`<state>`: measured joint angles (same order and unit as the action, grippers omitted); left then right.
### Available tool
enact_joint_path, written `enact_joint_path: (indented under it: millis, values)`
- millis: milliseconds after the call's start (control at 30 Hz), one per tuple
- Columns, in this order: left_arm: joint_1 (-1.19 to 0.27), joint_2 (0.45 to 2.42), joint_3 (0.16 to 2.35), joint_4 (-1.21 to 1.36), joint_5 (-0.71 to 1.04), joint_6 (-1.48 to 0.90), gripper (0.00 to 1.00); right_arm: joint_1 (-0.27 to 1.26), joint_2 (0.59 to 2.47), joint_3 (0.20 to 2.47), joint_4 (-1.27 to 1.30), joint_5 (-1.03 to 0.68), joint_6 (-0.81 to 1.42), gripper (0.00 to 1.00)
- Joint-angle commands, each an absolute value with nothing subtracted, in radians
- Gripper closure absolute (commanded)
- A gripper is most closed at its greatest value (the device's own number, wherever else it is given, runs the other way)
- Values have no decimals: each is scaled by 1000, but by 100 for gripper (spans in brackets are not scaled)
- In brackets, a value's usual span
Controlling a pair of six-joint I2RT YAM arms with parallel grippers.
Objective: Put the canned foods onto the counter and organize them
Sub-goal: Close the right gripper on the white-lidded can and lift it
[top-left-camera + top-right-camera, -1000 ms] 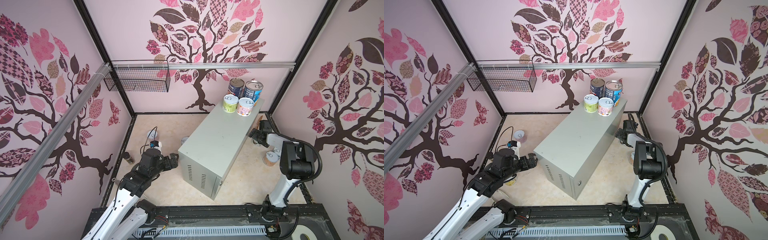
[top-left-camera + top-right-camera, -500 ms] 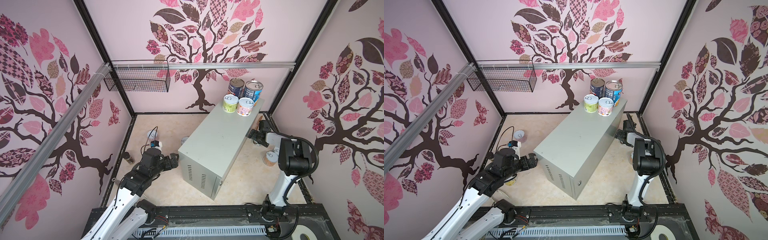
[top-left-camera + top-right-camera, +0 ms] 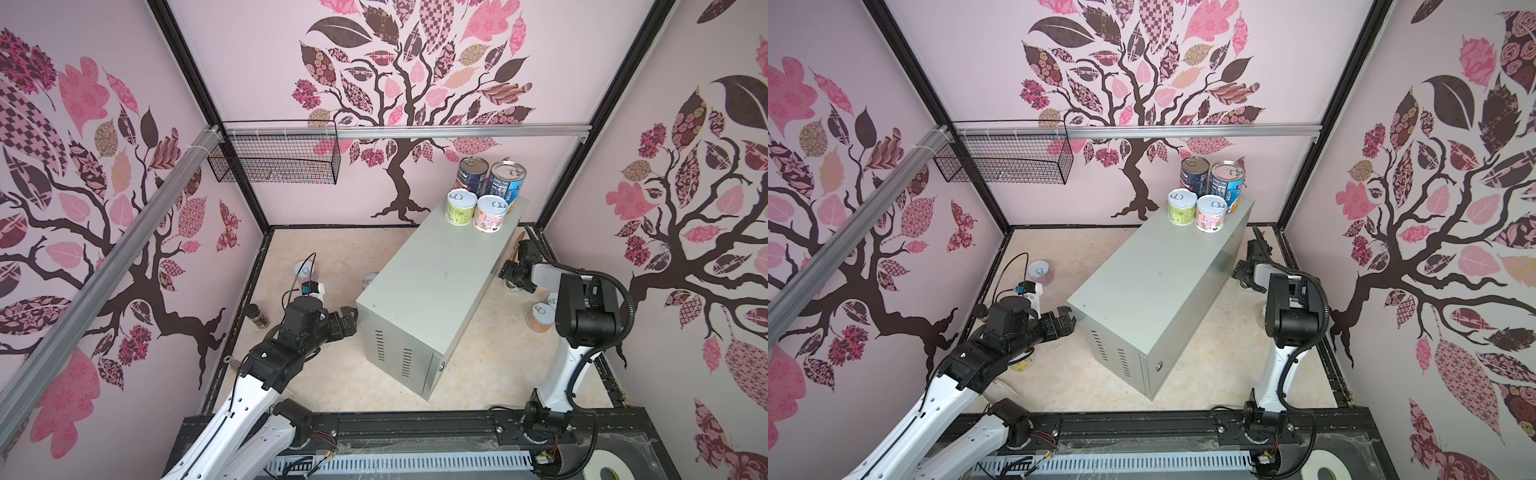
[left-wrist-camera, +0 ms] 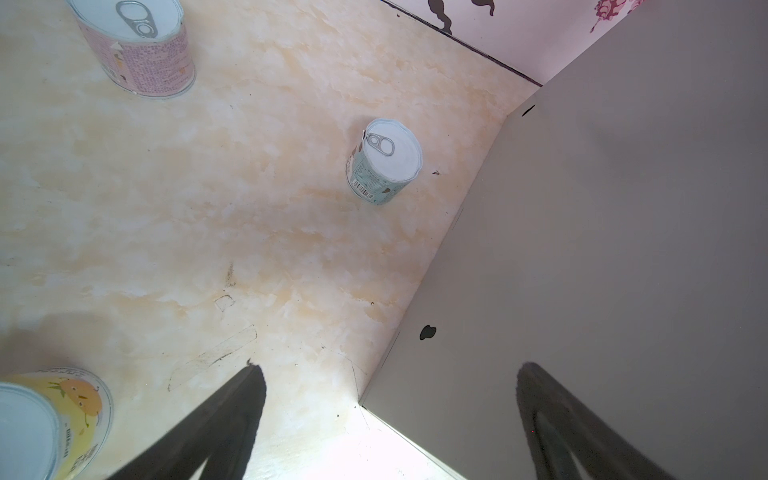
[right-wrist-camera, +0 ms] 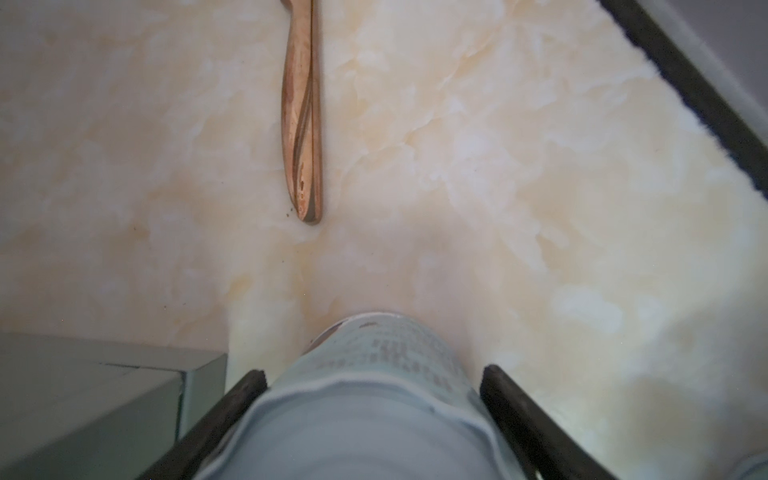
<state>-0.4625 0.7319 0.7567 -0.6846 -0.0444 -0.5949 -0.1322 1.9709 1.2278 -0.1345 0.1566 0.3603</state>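
The grey counter [image 3: 436,282] [image 3: 1158,282] carries two tall dark blue cans [image 3: 472,175] [image 3: 506,183], a green can [image 3: 460,206] and a pink can [image 3: 490,212] at its far end. My right gripper [image 5: 372,378] [image 3: 513,282] is low on the floor beside the counter, closing around a pale green can [image 5: 374,415]. My left gripper [image 4: 390,374] [image 3: 347,320] hangs open and empty at the counter's near left corner. Near it on the floor stand a pale green can [image 4: 384,162], a pink can [image 4: 141,54] [image 3: 305,272] and a yellow can [image 4: 62,424].
A wooden spatula [image 5: 301,124] lies on the floor ahead of the right gripper. Two more cans [image 3: 540,318] stand by the right arm. A small brown jar [image 3: 257,316] sits at the left wall. A black wire basket [image 3: 274,160] hangs on the back rail.
The right gripper's jaws have begun to close around the pale green can, and that arm has shifted slightly. The left arm has not moved.
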Motion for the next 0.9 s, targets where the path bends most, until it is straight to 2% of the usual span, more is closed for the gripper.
enact_joint_path:
  millis: [0, 100, 300, 867]
  values:
    - [-462, 726, 731, -664, -37, -580, 2, -138, 1985, 1249, -149, 166, 362, 27]
    - [-458, 723, 727, -657, -30, -582, 2, -137, 1959, 1225, -130, 159, 373, 32]
    - [-458, 718, 724, -654, -27, -585, 2, -137, 1876, 1179, -104, 135, 399, 34]
    - [-457, 693, 719, -647, -18, -559, 2, -137, 1495, 934, -47, 50, 540, 35]
